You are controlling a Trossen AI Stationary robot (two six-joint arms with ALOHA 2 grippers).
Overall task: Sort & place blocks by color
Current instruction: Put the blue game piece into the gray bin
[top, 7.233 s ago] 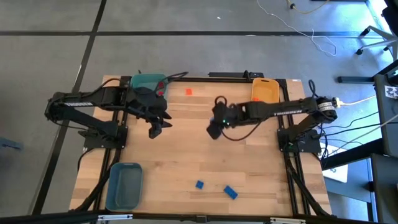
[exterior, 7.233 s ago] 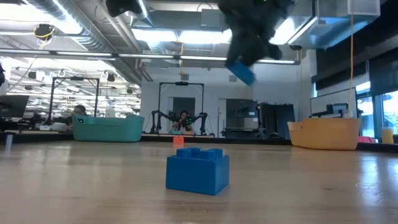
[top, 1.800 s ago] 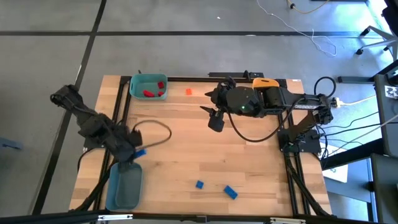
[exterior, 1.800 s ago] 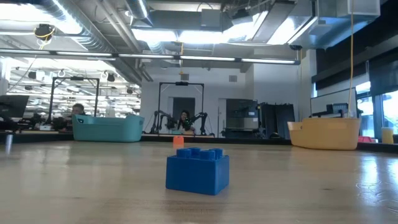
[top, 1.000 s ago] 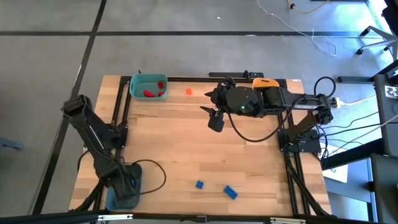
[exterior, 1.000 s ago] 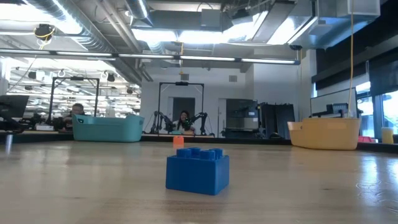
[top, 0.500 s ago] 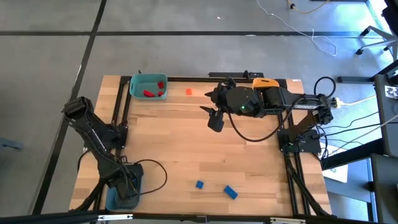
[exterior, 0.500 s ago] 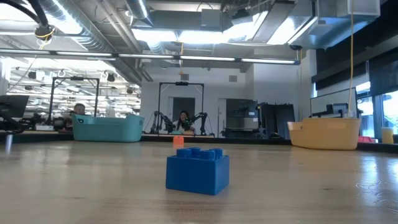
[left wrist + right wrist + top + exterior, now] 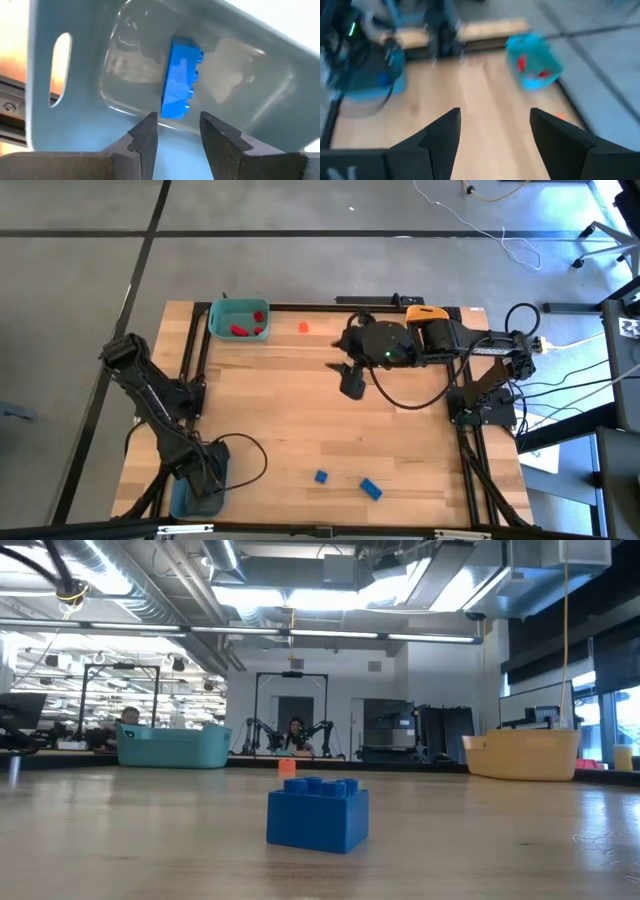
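Down at the table's near-left corner, the left gripper (image 9: 177, 131) hangs over the grey-blue bin (image 9: 45, 95), fingers parted, a blue block (image 9: 180, 77) lying free below; the right gripper (image 9: 495, 131) hovers open mid-table.

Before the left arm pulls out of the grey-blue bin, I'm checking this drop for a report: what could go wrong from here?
1. The blue block lies in the grey-blue bin just ahead of the left gripper's parted fingers; withdrawing carelessly could snag it or nudge the bin.
2. Two blue blocks and an orange block remain unsorted on the table.
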